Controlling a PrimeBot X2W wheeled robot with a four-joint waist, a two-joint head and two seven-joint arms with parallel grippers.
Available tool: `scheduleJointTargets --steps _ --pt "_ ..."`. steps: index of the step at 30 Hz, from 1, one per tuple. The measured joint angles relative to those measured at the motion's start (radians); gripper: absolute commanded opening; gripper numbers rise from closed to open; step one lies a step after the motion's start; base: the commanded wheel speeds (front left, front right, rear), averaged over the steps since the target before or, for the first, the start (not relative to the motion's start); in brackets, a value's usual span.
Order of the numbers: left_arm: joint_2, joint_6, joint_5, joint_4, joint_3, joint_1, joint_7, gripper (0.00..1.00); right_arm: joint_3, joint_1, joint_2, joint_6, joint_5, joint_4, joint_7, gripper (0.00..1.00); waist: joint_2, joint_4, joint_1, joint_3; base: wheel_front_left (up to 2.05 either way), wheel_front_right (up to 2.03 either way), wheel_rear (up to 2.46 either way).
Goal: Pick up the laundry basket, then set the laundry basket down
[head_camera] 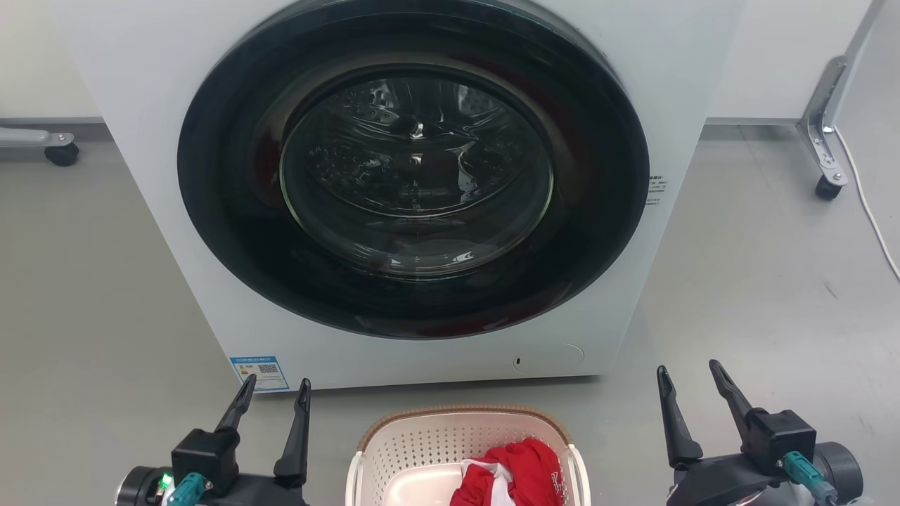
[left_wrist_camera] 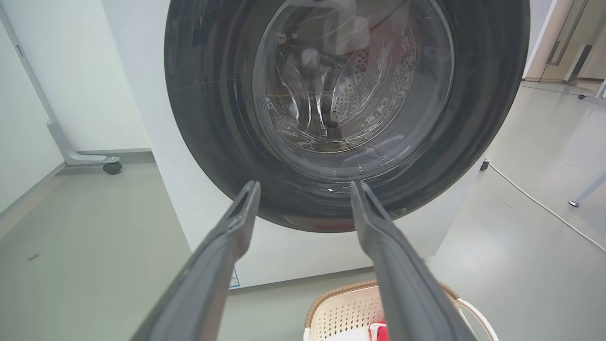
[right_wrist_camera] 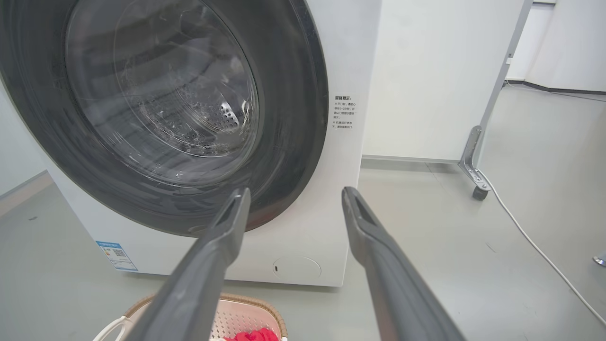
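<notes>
Step in hand: pre-grasp, the pick-up not yet begun. The laundry basket (head_camera: 422, 443) sat flat on the floor (head_camera: 84, 316), just in front of the washing machine (head_camera: 140, 84). It was near the machine's base and apart from it, as far as I could tell. A red garment (head_camera: 517, 471) with a bit of white cloth lay inside, toward the basket's right half.

My left tool (head_camera: 278, 383) hung to the basket's left and my right tool (head_camera: 688, 367) to its right, the right one seemingly farther out. Both had their fingers spread, with nothing between them and nothing touched. Each wrist view looked along the fingers at the machine door, with the basket low in the picture. From that I judged both tools above rim level and pointed forward, not down.

Next move, my read: bring each tool down and inward to the white loop handle (head_camera: 354, 471) on its own side and close on it. Then lift both sides evenly so the load doesn't slide. The right arm likely needs the longer inward travel, and there is little room at the machine front.
</notes>
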Motion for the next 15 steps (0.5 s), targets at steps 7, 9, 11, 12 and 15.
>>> scheduleJointTargets --steps 7,9,11,12,15 --pt "-0.001 0.006 0.021 0.016 -0.003 0.000 -0.009 1.00 0.002 0.001 0.001 -0.001 -0.016 0.006 -0.008 1.00 0.0000 0.001 0.0000 0.000 0.00 0.00 0.00" --pt "-0.001 0.006 0.020 0.020 -0.001 0.000 -0.009 1.00 -0.001 0.002 0.003 -0.001 -0.014 0.008 -0.008 1.00 0.0000 0.002 0.0000 0.000 0.00 0.00 0.00" --pt "-0.002 0.006 0.019 0.025 0.001 0.000 -0.007 1.00 -0.006 0.003 0.004 -0.001 -0.013 0.011 -0.008 1.00 0.0000 0.002 0.0000 0.000 0.00 0.00 0.00" --pt "-0.003 0.007 0.017 0.026 0.002 0.000 -0.007 1.00 -0.008 0.003 0.004 -0.001 -0.012 0.012 -0.008 1.00 -0.0001 0.002 0.0000 0.000 0.00 0.00 0.00" --pt "-0.008 0.008 0.001 0.034 0.010 0.000 -0.007 1.00 -0.018 0.004 0.009 -0.001 -0.003 0.014 -0.008 1.00 0.0000 0.002 0.0000 0.001 0.00 0.00 0.00"
